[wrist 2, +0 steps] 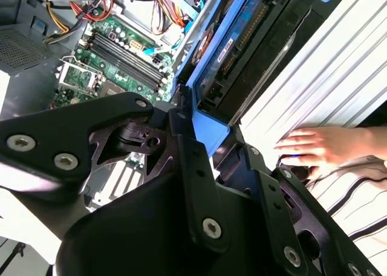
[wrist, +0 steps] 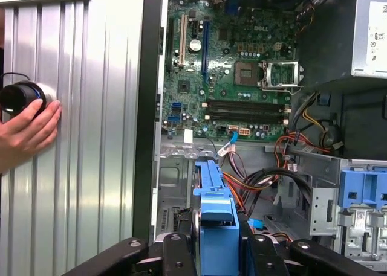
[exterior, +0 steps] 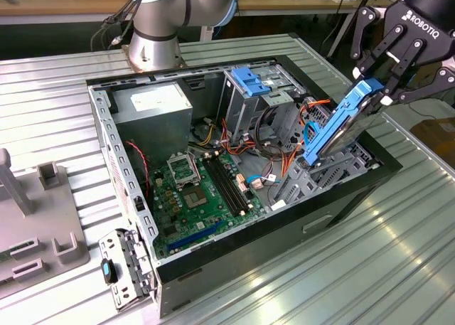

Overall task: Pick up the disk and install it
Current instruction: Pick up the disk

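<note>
The disk (exterior: 340, 126), a dark flat drive framed by bright blue rails, hangs tilted over the open computer case (exterior: 284, 222), on the exterior view's right. Its lower end dips in among the grey bay brackets (exterior: 313, 176). My gripper (exterior: 375, 90) is shut on the disk's upper end, with the black fingers on either side of the blue rail. In the first wrist view the blue rail (wrist: 214, 209) runs out from between the fingers (wrist: 175, 246) toward the bay. In the second wrist view the disk (wrist 2: 242, 40) extends away from the gripper (wrist 2: 211, 137).
Inside the case lie a green motherboard (exterior: 192, 190), a power supply (exterior: 153, 101), orange and red cables (exterior: 284, 158), and a metal cage with a light-blue latch plate (exterior: 249, 80). A person's hand (wrist: 24, 131) rests on the ribbed table beside the case. A grey fixture (exterior: 35, 225) sits on the exterior view's left.
</note>
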`<state>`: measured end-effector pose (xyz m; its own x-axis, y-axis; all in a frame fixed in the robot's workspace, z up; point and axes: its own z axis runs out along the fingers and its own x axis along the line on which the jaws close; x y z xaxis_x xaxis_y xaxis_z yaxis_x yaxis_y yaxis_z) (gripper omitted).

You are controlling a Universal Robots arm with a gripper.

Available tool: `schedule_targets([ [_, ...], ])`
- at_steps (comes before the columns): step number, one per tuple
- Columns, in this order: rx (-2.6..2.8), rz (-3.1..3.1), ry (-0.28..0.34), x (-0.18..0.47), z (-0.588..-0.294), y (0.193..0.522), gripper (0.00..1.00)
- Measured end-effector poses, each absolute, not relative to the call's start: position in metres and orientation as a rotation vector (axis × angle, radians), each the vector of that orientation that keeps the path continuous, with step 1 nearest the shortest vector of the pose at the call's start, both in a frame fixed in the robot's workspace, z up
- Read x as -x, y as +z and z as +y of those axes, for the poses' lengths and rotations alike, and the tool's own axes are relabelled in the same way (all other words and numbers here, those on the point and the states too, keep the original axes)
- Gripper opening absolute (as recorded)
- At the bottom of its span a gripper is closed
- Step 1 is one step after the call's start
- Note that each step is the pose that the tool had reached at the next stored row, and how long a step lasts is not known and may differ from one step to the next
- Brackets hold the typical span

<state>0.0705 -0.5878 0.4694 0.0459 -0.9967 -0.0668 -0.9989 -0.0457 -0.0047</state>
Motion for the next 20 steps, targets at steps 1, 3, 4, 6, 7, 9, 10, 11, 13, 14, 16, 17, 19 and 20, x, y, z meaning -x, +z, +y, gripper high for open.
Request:
schedule_targets([
  [1,2.235,2.135,0.07,-0.0705,-0.5878,0.469,0.37],
  [3,2.236,2.135,0.069,-0.0706,-0.5878,0.469,0.37],
  [4,2.235,2.135,0.07,-0.0706,-0.5878,0.4664,0.37],
  [6,2.236,2.135,0.07,-0.0706,-0.5879,0.4647,0.37],
  [7,2.236,2.135,0.069,-0.0706,-0.5879,0.4645,0.37],
  [9,2.236,2.135,0.07,-0.0706,-0.588,0.4621,0.37],
  [10,2.236,2.135,0.07,-0.0706,-0.588,0.4616,0.37],
  [11,2.236,2.135,0.069,-0.0706,-0.588,0.4616,0.37],
  [13,2.236,2.135,0.07,-0.0706,-0.588,0.4608,0.37],
  [14,2.236,2.136,0.068,-0.0706,-0.5881,0.4606,0.37],
  [16,2.217,2.156,0.067,-0.0707,-0.588,0.4605,0.37],
  [17,2.212,2.161,0.067,-0.0706,-0.588,0.4605,0.37],
  [19,2.211,2.162,0.067,-0.0706,-0.588,0.4606,0.37],
  [20,2.209,2.164,0.066,-0.0706,-0.5872,0.4606,0.37],
])
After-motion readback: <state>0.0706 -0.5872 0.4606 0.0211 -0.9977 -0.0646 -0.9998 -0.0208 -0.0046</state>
